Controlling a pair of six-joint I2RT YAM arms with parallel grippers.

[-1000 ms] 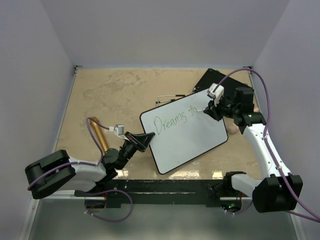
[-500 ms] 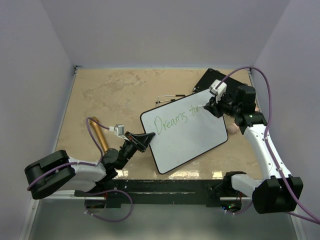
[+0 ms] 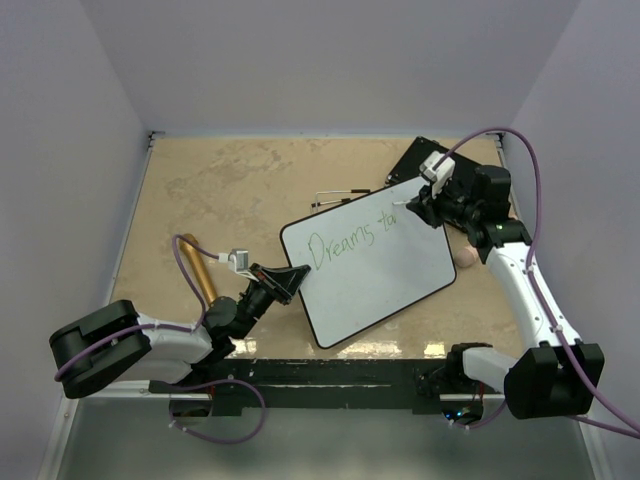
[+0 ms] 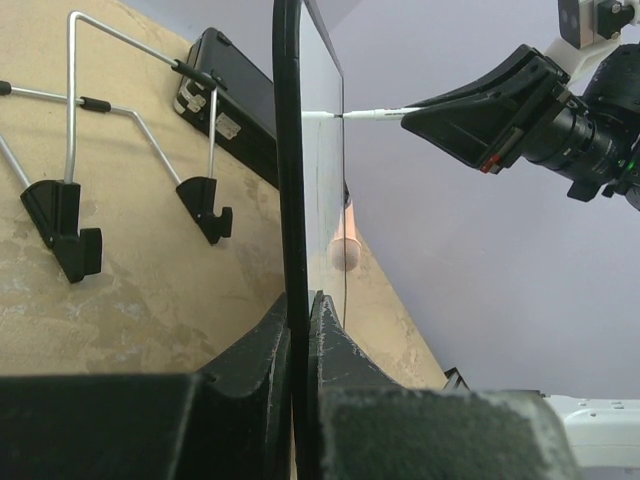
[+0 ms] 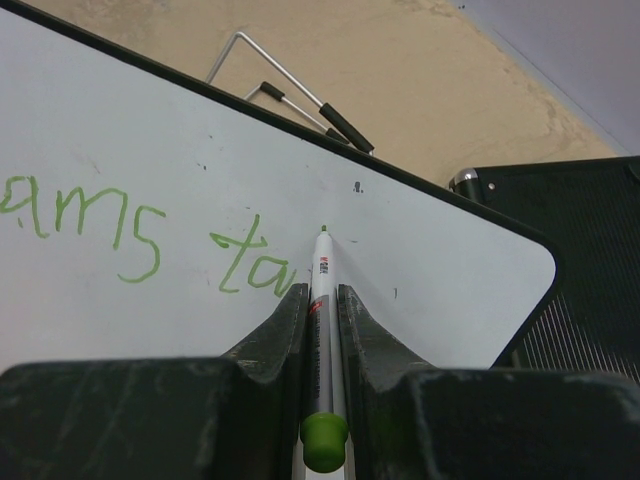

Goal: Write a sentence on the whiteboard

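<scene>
The whiteboard (image 3: 375, 275) lies tilted across the table's middle, with "Dreams ta" in green on its upper part. My left gripper (image 3: 287, 282) is shut on its left edge; in the left wrist view the board (image 4: 291, 180) stands edge-on between the fingers of that gripper (image 4: 300, 312). At the board's upper right corner my right gripper (image 3: 414, 208) is shut on a white marker (image 5: 322, 275) with a green end cap. The marker's tip touches the white surface (image 5: 180, 130) just right of the last letter. The marker (image 4: 372, 113) also shows from the side, meeting the board.
A black case (image 3: 428, 158) lies behind the whiteboard's far right corner. A wire stand (image 3: 335, 197) with black feet rests just beyond the whiteboard. A golden cylinder (image 3: 200, 272) lies at the left and a small pink object (image 3: 465, 257) at the right. Walls enclose three sides.
My right gripper has carried the marker a little up along the board, and the green writing has grown by a stroke. The left arm and the board have not moved.
</scene>
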